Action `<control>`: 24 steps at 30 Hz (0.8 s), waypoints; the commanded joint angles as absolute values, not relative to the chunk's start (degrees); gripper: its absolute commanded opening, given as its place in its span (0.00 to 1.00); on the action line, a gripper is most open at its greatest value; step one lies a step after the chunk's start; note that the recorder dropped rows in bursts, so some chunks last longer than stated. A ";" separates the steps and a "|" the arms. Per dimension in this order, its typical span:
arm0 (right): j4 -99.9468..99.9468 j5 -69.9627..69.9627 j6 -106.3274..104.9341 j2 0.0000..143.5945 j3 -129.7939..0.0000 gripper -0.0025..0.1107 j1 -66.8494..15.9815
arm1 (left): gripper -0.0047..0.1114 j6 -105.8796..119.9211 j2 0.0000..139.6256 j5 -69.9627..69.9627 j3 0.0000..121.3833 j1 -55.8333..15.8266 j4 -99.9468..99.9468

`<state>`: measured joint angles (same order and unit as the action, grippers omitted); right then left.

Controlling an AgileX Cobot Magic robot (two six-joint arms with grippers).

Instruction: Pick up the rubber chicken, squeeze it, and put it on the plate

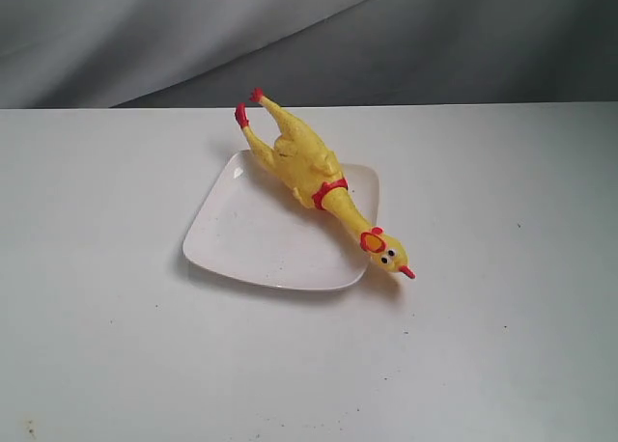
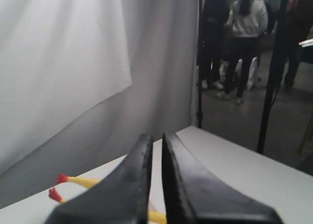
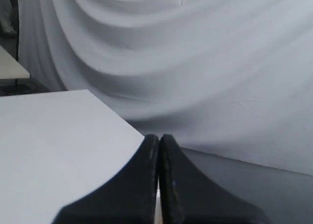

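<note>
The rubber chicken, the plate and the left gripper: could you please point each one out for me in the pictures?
rubber chicken [image 1: 301, 164]: exterior view, on its yellow belly.
plate [image 1: 253, 237]: exterior view, on the bare white middle of the plate.
left gripper [image 2: 156, 138]: left wrist view, midway between the tips of its nearly closed dark jaws.

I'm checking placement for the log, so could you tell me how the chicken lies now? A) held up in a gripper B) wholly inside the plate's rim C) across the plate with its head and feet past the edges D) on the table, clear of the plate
C: in the exterior view the chicken lies diagonally across the plate, its feet past the far edge and its head past the near right edge.
</note>
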<state>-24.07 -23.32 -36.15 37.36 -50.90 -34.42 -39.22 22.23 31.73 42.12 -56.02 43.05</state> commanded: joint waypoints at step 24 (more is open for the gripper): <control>-27.18 -23.36 -35.71 18.11 -37.85 0.02 -34.75 | 0.11 -38.44 15.31 31.48 42.31 -56.21 39.11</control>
